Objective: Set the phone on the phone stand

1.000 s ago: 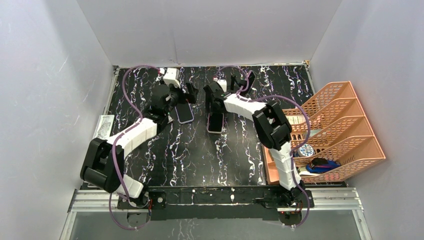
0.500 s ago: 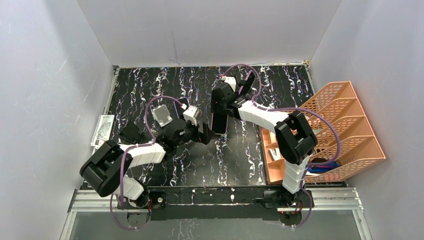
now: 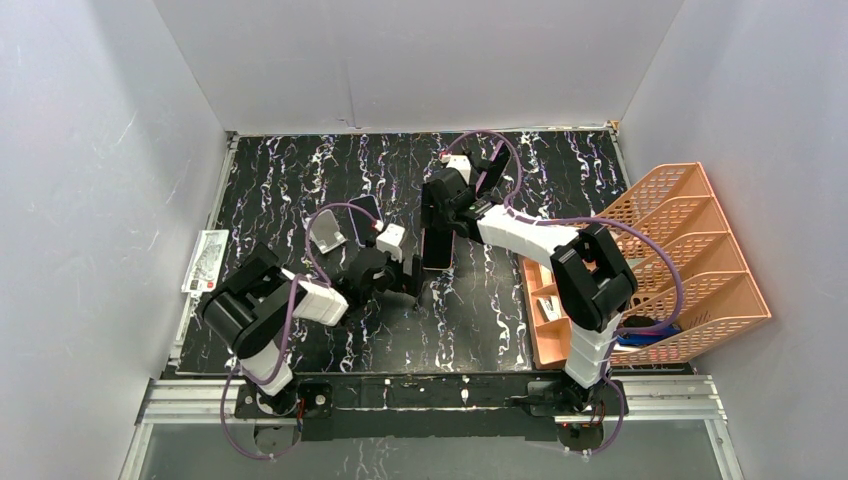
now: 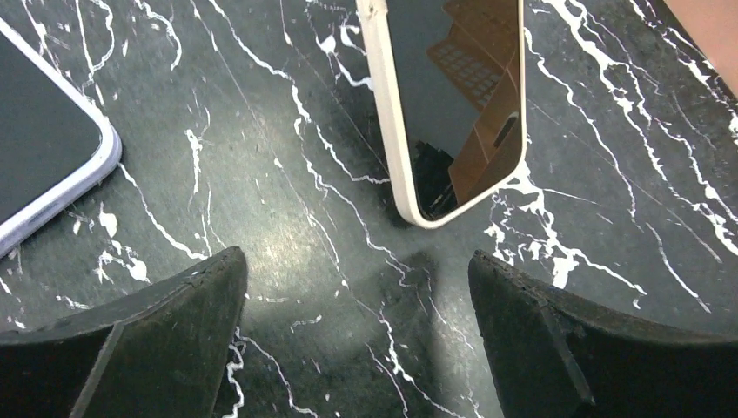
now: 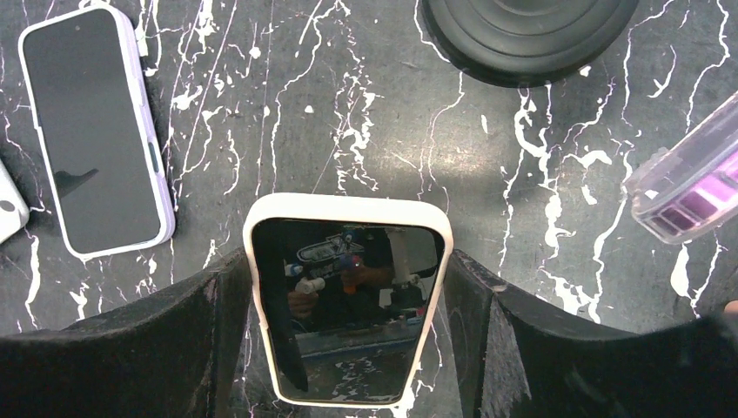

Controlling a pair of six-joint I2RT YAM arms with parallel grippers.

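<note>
1. While the right gripper [image 5: 348, 261] is clamped on the cream-cased phone [image 5: 348, 305], one finger against each long edge, the left gripper [image 4: 357, 266] has its fingers spread wide with nothing between them.
2. The cream-cased phone is at mid-table, screen up toward the right wrist camera. Its long axis runs near to far in the top view. It looks tilted, with its near end low over the table [image 3: 300, 170]. Cannot tell whether that end touches.
3. The phone stand [image 3: 328, 232] is pale grey and sits to the left of the held phone, at about the same depth. It looks unoccupied, but it is small in view.
4. A purple-cased phone [image 3: 365, 209] lies flat just right of the phone stand, between the stand and the held phone.
5. Key relation: the stand lies left of the right gripper. The next move is probably the left gripper's, while the right gripper keeps hold of the cream-cased phone.
6. The left gripper sits just near and left of the held phone's near end, on the stand's side. The left arm is closer to the stand, but the right arm holds the phone. A leftward sweep risks clipping the left arm's fingers.
7. Off the path are a black disc [image 5: 531, 35] far of the phone, a translucent purple box [image 5: 687, 187] to its right and an orange file rack [image 3: 660, 260] at the right edge.
</note>
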